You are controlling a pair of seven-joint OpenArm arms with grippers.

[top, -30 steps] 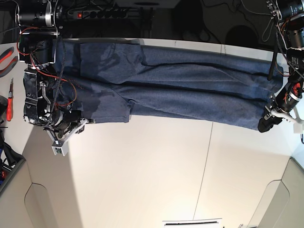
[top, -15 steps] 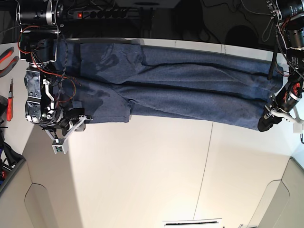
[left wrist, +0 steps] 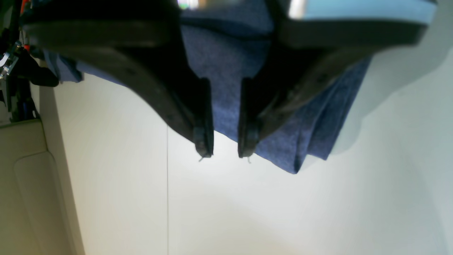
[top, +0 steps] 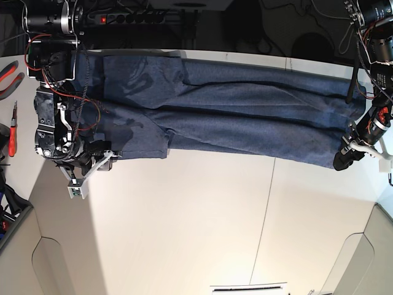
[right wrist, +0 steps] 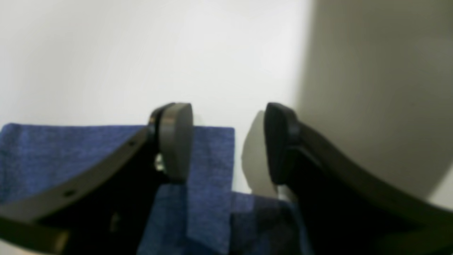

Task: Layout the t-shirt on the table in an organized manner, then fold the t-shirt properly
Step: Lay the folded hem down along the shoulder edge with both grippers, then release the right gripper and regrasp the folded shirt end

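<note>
Moved: right end effector [right wrist: 228,141] let go of the shirt corner and backed off a little.
T-shirt [top: 245,120]: folded long, flat along the far edge of the white surface [top: 202,227].
Left end effector [left wrist: 225,136]: part open, empty, above the shirt's other end.
Right end effector: wide open, empty.

A black power strip [top: 138,16] with a red switch is lying along the dark strip at the top of the base view, among tangled black cables [top: 270,27]. Red-handled pliers [top: 11,67] and a red-handled screwdriver [top: 12,132] are resting at the left edge. Beige panels with rounded corners [top: 52,264] are showing at both lower corners. Even, bright light is falling from overhead, casting soft shadows.
</note>
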